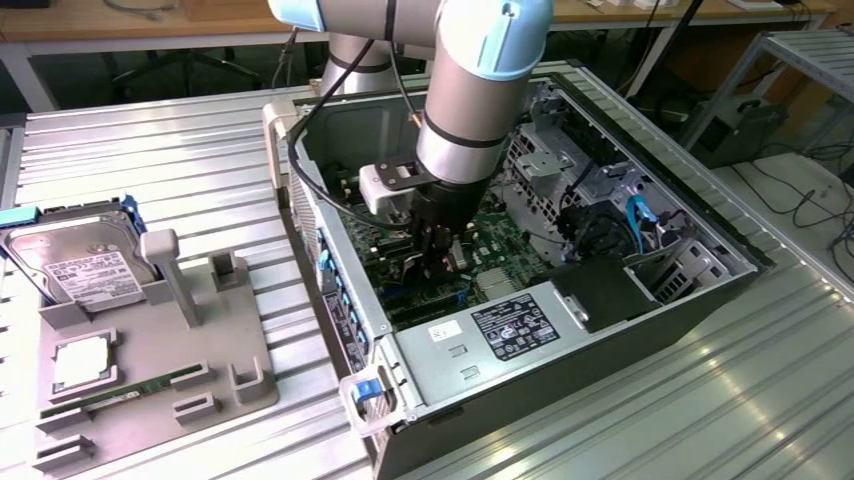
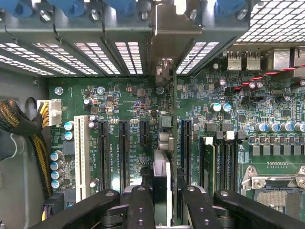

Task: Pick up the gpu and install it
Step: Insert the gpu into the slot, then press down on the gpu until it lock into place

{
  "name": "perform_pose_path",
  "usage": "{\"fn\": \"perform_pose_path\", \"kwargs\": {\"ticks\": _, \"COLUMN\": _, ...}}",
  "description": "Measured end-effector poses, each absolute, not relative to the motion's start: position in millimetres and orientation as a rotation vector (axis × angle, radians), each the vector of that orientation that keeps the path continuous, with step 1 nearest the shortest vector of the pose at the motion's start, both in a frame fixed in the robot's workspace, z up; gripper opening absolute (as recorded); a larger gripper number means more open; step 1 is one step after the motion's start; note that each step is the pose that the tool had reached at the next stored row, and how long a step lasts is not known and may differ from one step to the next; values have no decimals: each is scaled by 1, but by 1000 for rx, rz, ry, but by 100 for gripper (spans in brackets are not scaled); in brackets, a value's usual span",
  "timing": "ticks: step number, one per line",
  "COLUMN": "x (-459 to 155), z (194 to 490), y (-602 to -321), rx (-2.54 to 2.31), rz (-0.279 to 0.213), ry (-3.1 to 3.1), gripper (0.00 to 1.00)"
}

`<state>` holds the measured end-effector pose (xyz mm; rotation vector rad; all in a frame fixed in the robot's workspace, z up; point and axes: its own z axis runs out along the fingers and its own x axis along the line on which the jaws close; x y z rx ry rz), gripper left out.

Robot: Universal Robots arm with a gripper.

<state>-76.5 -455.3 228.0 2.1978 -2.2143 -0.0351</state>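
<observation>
Gripper (image 1: 435, 262) low inside the open computer case (image 1: 694, 300), centre of the exterior frame, arm reaching straight down over the motherboard (image 1: 501, 245). Jaws closed on the gpu (image 2: 162, 186), seen edge-on in the wrist frame: a thin upright card running from the fingers (image 2: 140, 210) at bottom centre up toward the rear bracket opening (image 2: 164, 71) at upper middle. Card sits over the board between the black expansion slots (image 2: 123, 148) on one side and the blue-lined slot (image 2: 186, 143) on the other; whether its edge has entered a slot I cannot tell.

Handling, as I judge it: light, stiff, thin, easily cracked or scraped if pushed crooked. Best held by the top edge of the board, flat faces between the pads, away from the gold contacts and the small parts (which is about where the grip sits now). Metal bracket end looks sturdier but would tip the card.

Containers: case holds the motherboard, a grey power supply with black label (image 1: 514, 325) at lower middle, and blue cables (image 1: 638, 215) at right. Grey parts tray (image 1: 154, 400) at lower left of the exterior frame holds a hard drive (image 1: 74, 265) standing in its holder, a square chip (image 1: 83, 362) and a green memory stick (image 1: 114, 397); several of its slots stand vacant.
</observation>
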Motion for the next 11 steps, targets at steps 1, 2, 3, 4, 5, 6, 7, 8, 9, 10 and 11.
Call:
{"fn": "perform_pose_path", "kwargs": {"ticks": 1, "x": -76, "z": 228, "y": -455, "rx": 2198, "rz": -35, "ry": -2214, "gripper": 28}}
{"fn": "perform_pose_path", "kwargs": {"ticks": 2, "x": -76, "z": 227, "y": -455, "rx": 2200, "rz": -37, "ry": -2217, "gripper": 28}}
{"fn": "perform_pose_path", "kwargs": {"ticks": 3, "x": -76, "z": 227, "y": -455, "rx": 2200, "rz": -36, "ry": -2216, "gripper": 29}}
{"fn": "perform_pose_path", "kwargs": {"ticks": 4, "x": -76, "z": 227, "y": -455, "rx": 2199, "rz": -36, "ry": -2216, "gripper": 29}}
{"fn": "perform_pose_path", "kwargs": {"ticks": 5, "x": -76, "z": 228, "y": -455, "rx": 2198, "rz": -35, "ry": -2214, "gripper": 35}}
{"fn": "perform_pose_path", "kwargs": {"ticks": 6, "x": -76, "z": 228, "y": -455, "rx": 2198, "rz": -35, "ry": -2215, "gripper": 35}}
{"fn": "perform_pose_path", "kwargs": {"ticks": 7, "x": -76, "z": 228, "y": -455, "rx": 2198, "rz": -35, "ry": -2214, "gripper": 35}}
{"fn": "perform_pose_path", "kwargs": {"ticks": 8, "x": -76, "z": 228, "y": -455, "rx": 2198, "rz": -35, "ry": -2214, "gripper": 35}}
{"fn": "perform_pose_path", "kwargs": {"ticks": 9, "x": -77, "z": 230, "y": -455, "rx": 2198, "rz": -35, "ry": -2214, "gripper": 35}}
{"fn": "perform_pose_path", "kwargs": {"ticks": 10, "x": -77, "z": 232, "y": -455, "rx": 2198, "rz": -35, "ry": -2214, "gripper": 35}}
{"fn": "perform_pose_path", "kwargs": {"ticks": 11, "x": -76, "z": 236, "y": -455, "rx": 2198, "rz": -35, "ry": -2215, "gripper": 35}}
